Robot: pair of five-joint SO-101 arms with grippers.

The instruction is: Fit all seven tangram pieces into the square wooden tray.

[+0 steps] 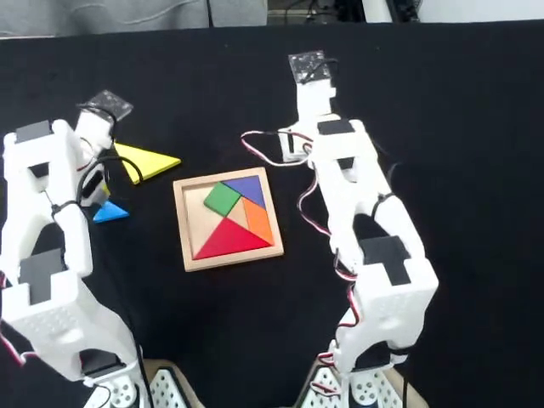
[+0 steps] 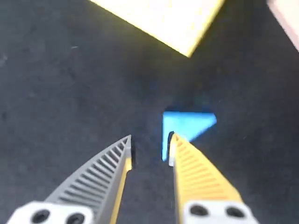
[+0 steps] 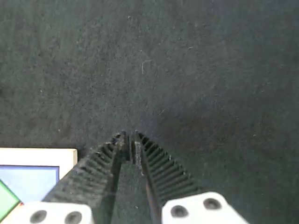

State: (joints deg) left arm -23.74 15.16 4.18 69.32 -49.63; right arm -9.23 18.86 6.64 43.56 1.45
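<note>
Left wrist view, left pincer (image 2: 150, 137) parted, beside blue triangle (image 2: 189, 125)

Robotics lab bench. Black cloth over the counter (image 1: 459, 102); two white printed arms (image 1: 51, 255), exposed wiring (image 1: 257, 150); cables (image 1: 340, 10) heaped behind.

The surface (image 1: 476, 127) was black and cloth-like, matte under even light. Beyond its far edge sat tangled dark cables (image 1: 327, 8) and a white panel (image 1: 484, 8).

Soft, even light thru-out; shadows v. faint.
</note>
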